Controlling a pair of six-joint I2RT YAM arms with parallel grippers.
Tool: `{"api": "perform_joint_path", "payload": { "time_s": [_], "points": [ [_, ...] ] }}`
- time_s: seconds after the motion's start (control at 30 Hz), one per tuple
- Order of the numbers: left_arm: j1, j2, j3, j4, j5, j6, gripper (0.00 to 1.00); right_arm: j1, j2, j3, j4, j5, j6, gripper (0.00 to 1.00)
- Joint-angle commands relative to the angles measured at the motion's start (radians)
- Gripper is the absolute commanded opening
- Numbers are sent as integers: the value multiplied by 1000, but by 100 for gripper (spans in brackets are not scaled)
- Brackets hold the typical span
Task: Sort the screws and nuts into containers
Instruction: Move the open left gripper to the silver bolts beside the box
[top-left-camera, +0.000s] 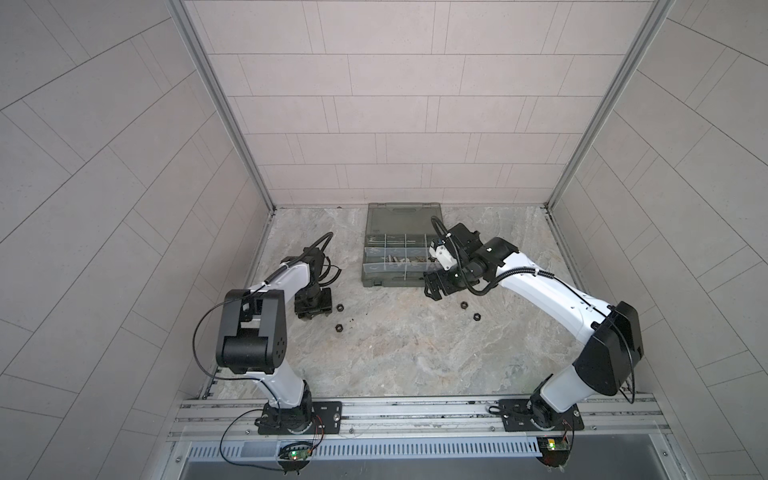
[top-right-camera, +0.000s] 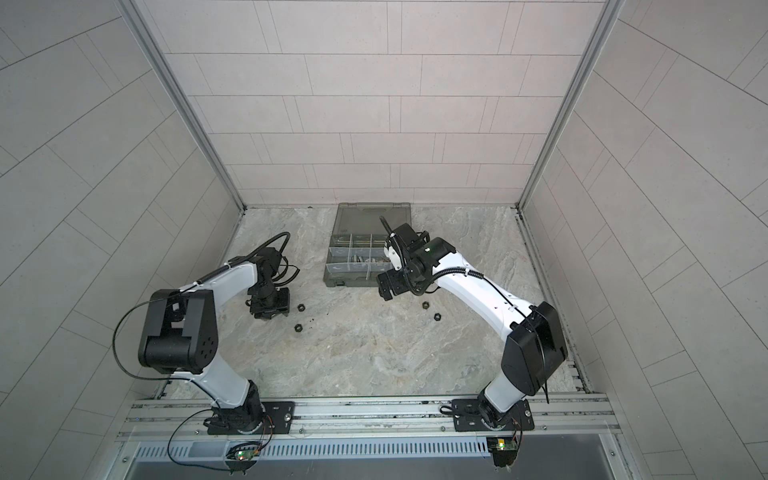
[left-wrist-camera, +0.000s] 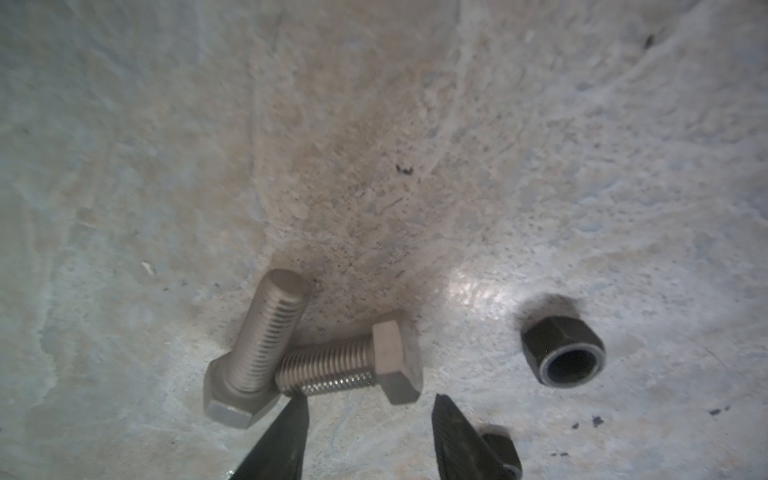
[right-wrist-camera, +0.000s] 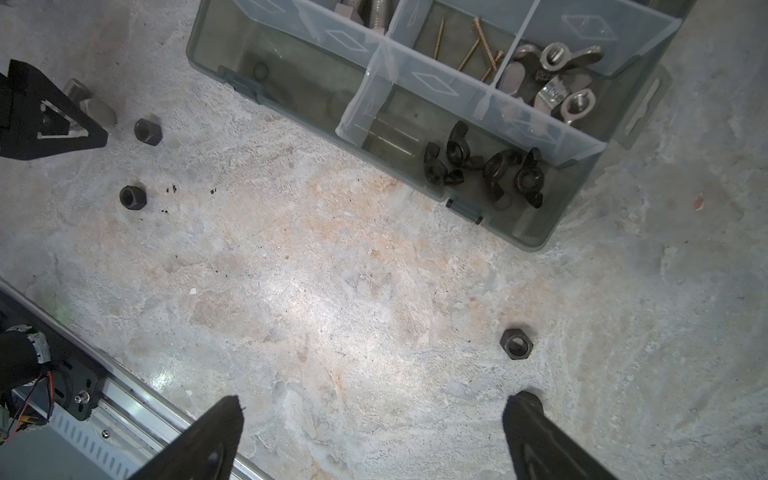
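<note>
Since the left gripper (left-wrist-camera: 370, 419) shows only its fingertips (left-wrist-camera: 286, 436), parted and empty, we note one tip half hides a black nut (left-wrist-camera: 505, 451). Two silver bolts (left-wrist-camera: 353, 361) lie touching in a V just beyond them, by the other tip. The right gripper (right-wrist-camera: 378, 403) hangs wide and empty, a hex nut (right-wrist-camera: 517, 343) just ahead. Farther off, the case (right-wrist-camera: 232, 54) holds wing nuts (right-wrist-camera: 486, 166); its far compartments are cut off.

Marbled stone table (top-left-camera: 395, 353) bears the organizer case (top-left-camera: 386, 283), 2 silver bolts (left-wrist-camera: 332, 365) and 4 black hex nuts (top-left-camera: 340, 308)
</note>
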Motion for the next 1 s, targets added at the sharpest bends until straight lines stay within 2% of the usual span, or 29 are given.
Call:
{"api": "perform_joint_path", "payload": {
  "time_s": [0.0, 0.2, 0.53, 0.97],
  "points": [
    [6, 10, 27, -22, -10, 20, 53, 0, -29, -2, -10, 26, 0, 99],
    [6, 6, 41, -21, -36, 18, 53, -9, -7, 16, -11, 23, -5, 99],
    [8, -2, 63, -5, 10, -54, 54, -13, 37, 64, -23, 20, -24, 99],
    [9, 65, 56, -5, -37, 33, 54, -29, 43, 75, -64, -1, -49, 99]
  ]
}}
